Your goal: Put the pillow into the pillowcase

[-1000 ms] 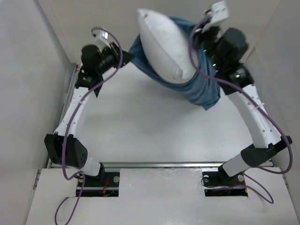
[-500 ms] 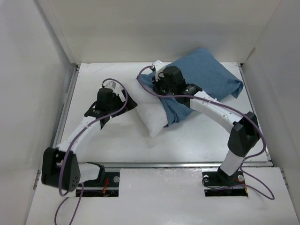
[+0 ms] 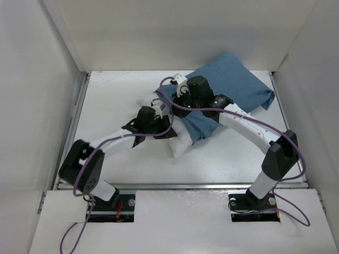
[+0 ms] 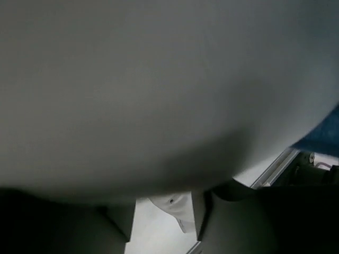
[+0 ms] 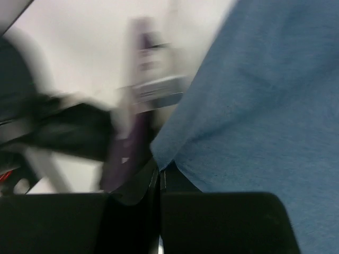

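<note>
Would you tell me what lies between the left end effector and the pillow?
Nothing: in the top view the left end effector touches the pillow.

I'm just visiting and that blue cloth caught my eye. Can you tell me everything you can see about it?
The pillowcase is a slate-blue sack of soft, wrinkled cloth. It lies mostly flat on the table, toward the far right, only partly filled by the pillow, whose white end pokes out of its near-left opening. The right gripper looks pinched shut on the opening's edge.
</note>
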Available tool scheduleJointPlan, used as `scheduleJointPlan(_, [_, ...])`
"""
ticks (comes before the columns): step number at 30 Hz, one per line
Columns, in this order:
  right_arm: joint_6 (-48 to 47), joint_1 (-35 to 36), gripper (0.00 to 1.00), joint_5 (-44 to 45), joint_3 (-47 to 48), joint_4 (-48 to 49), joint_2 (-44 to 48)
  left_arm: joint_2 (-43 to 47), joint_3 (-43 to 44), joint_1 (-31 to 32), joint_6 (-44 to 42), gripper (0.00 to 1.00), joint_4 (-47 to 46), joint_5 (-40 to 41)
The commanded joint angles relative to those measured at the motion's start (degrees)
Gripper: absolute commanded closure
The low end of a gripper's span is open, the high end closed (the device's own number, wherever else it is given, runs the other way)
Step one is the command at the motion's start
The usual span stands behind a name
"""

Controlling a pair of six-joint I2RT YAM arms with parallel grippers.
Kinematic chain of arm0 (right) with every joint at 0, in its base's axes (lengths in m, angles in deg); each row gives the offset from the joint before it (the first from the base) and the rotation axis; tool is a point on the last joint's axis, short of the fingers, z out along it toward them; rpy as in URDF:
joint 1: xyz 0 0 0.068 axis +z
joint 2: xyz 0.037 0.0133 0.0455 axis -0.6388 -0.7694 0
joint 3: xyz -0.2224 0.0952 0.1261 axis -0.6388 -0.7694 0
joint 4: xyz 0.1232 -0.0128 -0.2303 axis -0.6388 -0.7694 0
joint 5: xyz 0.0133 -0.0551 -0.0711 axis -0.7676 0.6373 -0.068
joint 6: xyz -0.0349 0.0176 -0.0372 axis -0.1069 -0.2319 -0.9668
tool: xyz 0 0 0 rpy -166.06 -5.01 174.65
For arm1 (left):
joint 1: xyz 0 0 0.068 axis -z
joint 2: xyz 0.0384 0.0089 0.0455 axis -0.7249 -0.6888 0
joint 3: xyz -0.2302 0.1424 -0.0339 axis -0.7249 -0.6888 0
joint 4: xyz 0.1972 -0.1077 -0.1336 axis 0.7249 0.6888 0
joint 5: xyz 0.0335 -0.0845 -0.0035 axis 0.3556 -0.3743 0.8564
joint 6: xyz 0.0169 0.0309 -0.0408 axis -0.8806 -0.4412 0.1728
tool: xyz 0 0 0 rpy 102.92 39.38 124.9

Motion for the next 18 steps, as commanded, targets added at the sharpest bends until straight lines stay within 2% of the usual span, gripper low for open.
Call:
scheduleJointPlan(1, [1.68,1.89,1.0,-19.29,5.79,-7.83,3.11,-7.64,7.15,1.75,-0.06,0.66,-13.48,-3.62])
scheduleJointPlan(2, [-0.67,2.5,1.0,-22.73,7.11,-12.99,1.8,-9.25,10.91,1.76,0.65,0.69,-16.46,-4.4])
scheduleJointPlan(3, [-0.69,3.12,1.0,-28.76,7.65,-13.74,1.79,-10.57,12.6,1.76,2.22,0.72,-17.71,-4.41])
scheduleJointPlan(5, [-0.69,3.65,1.0,-34.34,7.65,-13.75,1.79,-13.03,14.71,1.76,3.98,0.72,-22.35,-4.93])
scheduleJointPlan(7, [-0.69,3.65,1.0,-37.25,10.45,-14.27,1.08,-13.91,16.13,1.76,5.75,0.72,-25.62,-6.25])
scheduleJointPlan(10, [-1.31,3.65,1.0,-36.57,13.8,-18.05,-2.42,-13.92,17.01,1.76,6.81,0.72,-29.23,-5.64])
scheduleJointPlan(12, [-1.31,2.95,0.91,-33.15,14.33,-19.37,-4.88,-13.92,16.23,1.76,9.26,0.72,-33.77,-6.86])
scheduleJointPlan(15, [0.09,0.4,0.68,-26.91,12.31,-19.38,-6.21,-15.06,14.91,1.76,10.76,0.7,-37.58,-9.5])
scheduleJointPlan(17, [0.8,-0.47,0.61,-22.18,11.0,-20.17,-5.87,-15.77,14.9,1.23,10.76,0.7,-37.06,-10.03])
scheduleJointPlan(18, [0.8,-0.48,0.51,-19.97,9.6,-20.17,-4.73,-16.37,14.9,1.23,11.28,0.7,-37.06,-10.03])
